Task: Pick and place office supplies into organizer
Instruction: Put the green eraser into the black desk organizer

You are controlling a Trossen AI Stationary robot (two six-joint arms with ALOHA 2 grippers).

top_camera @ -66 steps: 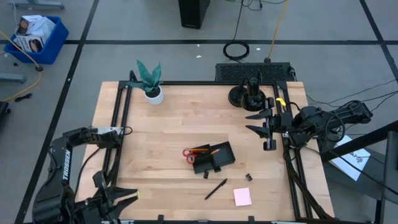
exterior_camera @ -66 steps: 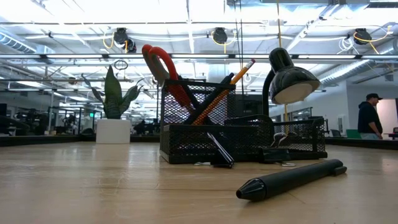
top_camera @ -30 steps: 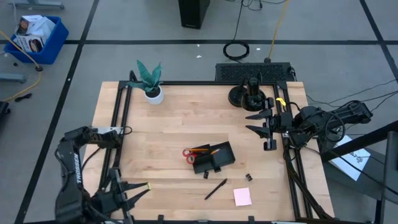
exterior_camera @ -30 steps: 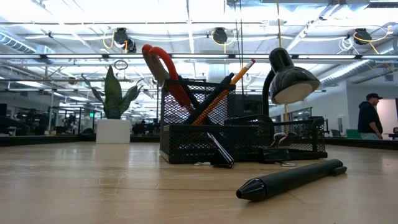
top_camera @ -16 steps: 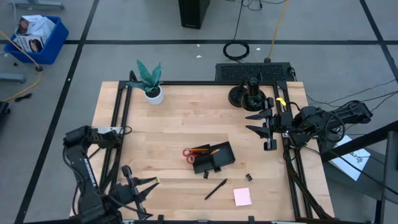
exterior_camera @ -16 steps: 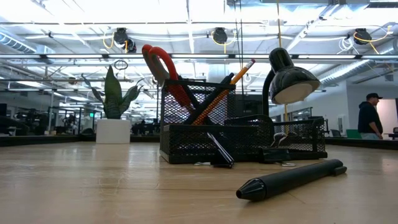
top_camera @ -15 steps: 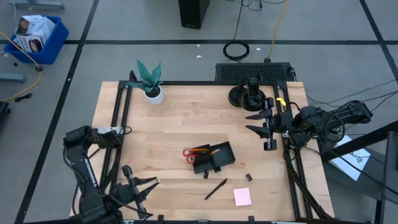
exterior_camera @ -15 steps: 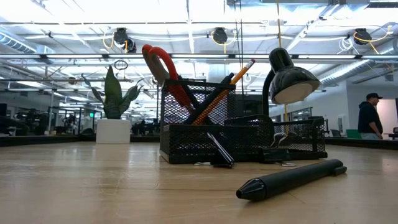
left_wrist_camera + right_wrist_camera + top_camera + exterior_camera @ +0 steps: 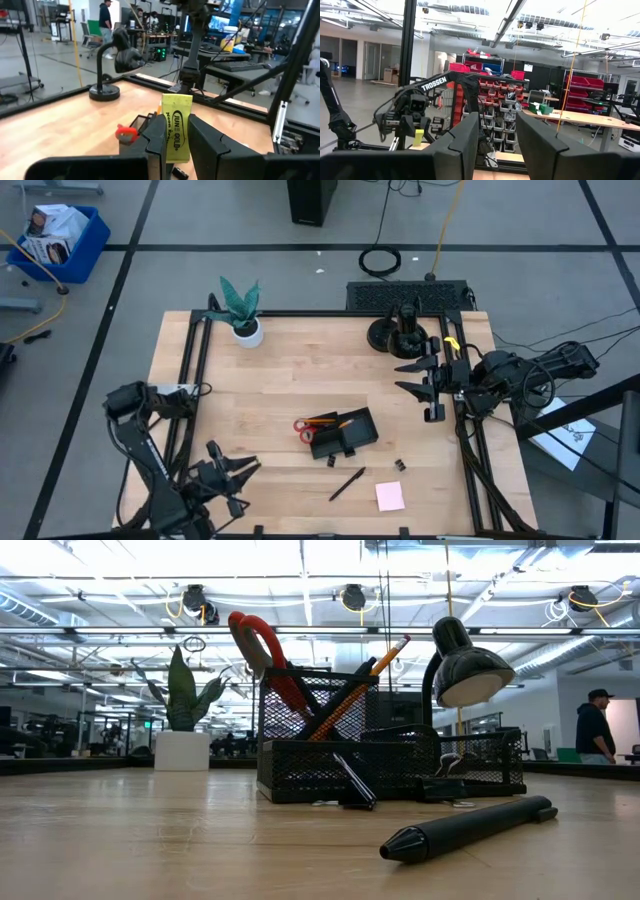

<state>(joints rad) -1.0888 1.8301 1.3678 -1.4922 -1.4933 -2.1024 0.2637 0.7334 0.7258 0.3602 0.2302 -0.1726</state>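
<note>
The black mesh organizer (image 9: 345,435) stands mid-table. Red-handled scissors (image 9: 262,650) and an orange pencil (image 9: 360,685) lean upright in its tall compartment. Nearer the front edge a black pen (image 9: 348,483), tiny black clips (image 9: 399,465) and a pink sticky-note pad (image 9: 390,496) lie flat on the wood. My left gripper (image 9: 238,470), left of the organizer near the front edge, is shut on a yellow-green piece (image 9: 176,127). My right gripper (image 9: 418,375) waits open at the table's right edge, raised, with nothing between its fingers. My left gripper pinches the yellow-green piece's lower part (image 9: 175,147) between its two fingers, one on each long edge. The fingers (image 9: 157,140) lie level and point toward the table's right. The printed flat face is turned to the wrist camera. The piece is clear of the table.
A black desk lamp on a round stand (image 9: 395,332) stands at the far right, and a green plant in a white pot (image 9: 240,315) at the far left. Bare wood lies between my left gripper and the organizer. A person (image 9: 598,728) stands in the room behind.
My left gripper has sunk toward the table and gone a little toward the organizer, rolling about its own line, still shut on the yellow-green piece.
</note>
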